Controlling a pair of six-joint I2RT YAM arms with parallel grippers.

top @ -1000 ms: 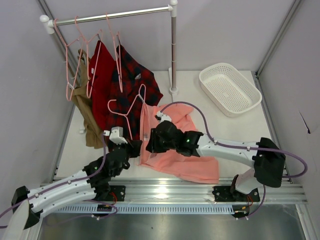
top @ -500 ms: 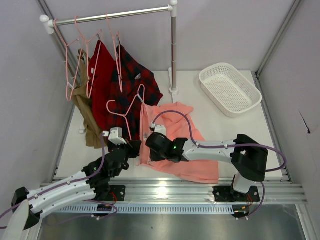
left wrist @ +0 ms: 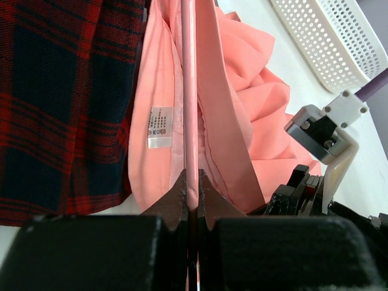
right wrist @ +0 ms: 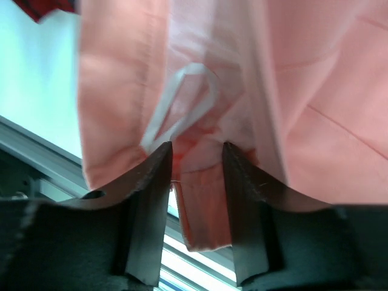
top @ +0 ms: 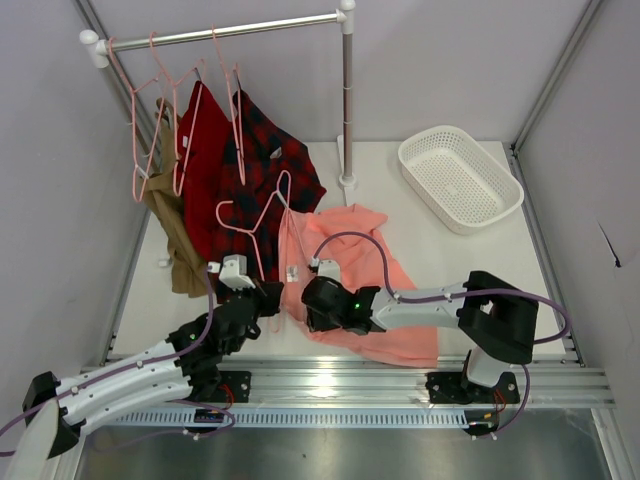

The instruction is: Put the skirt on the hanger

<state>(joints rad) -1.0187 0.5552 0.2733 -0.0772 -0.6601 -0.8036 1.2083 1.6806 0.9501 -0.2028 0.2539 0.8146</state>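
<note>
The left gripper (left wrist: 193,182) is clamping the hanger (left wrist: 189,91) wire. The right gripper (right wrist: 197,159) is straddling a skirt (right wrist: 303,73) fold, grip unclear. If loose, the cloth risks sliding off the wire.

Bright, even light; skirt (right wrist: 303,73) close-up blurred.

Clothes, 4 total: 1 skirt (top: 345,218), 1 plaid shirt (top: 275,160), 1 red garment (top: 205,150), 1 tan garment (top: 175,235) at the table's (top: 400,205) left edge. Pink hangers: 1 hanger (left wrist: 189,91) off the rail (top: 230,30), approx. 4 more on it, wires too tangled for a sure no. Also 1 rail, 1 basket (top: 460,178) at the far right corner, 2 arms (top: 430,300).
</note>
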